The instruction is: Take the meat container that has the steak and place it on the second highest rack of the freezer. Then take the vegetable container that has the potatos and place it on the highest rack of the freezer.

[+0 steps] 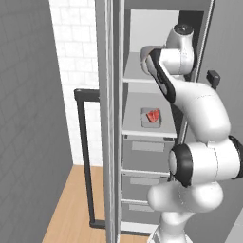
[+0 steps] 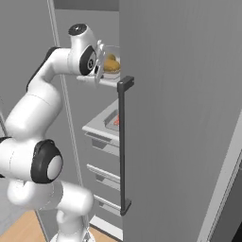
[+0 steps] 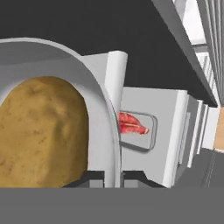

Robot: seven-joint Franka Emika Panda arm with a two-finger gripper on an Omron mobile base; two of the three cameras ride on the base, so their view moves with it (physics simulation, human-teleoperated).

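Carrying the rounded light-grey vegetable container [image 3: 94, 109] with its lumpy yellow-brown potatoes [image 3: 43, 131], the two-finger gripper [image 2: 100, 64] has its jaws clamped together on the container's rim. Judging by the scene, the first half of the task is done: the small red steak [image 1: 153, 115] lies in its shallow rectangular grey meat tray [image 1: 151, 117] on the second highest rack [image 1: 137, 124] of the tall grey freezer [image 1: 142, 142], just above the grey drawer fronts [image 1: 148, 146].

The step in hand looks like placing the potatoes. In the right base view the container sits at the front edge of the highest rack [image 2: 109, 82], one board above the steak's shelf and just behind the dark bar handle [image 2: 123, 146] of the freezer door. Whether its base already rests on the board cannot be told.

The bowl looks steeply tipped, mouth toward the gripper, though which way its long oval axis lies within the freezer is unclear.

Next would probably be pushing it deeper, setting it flat, then releasing.
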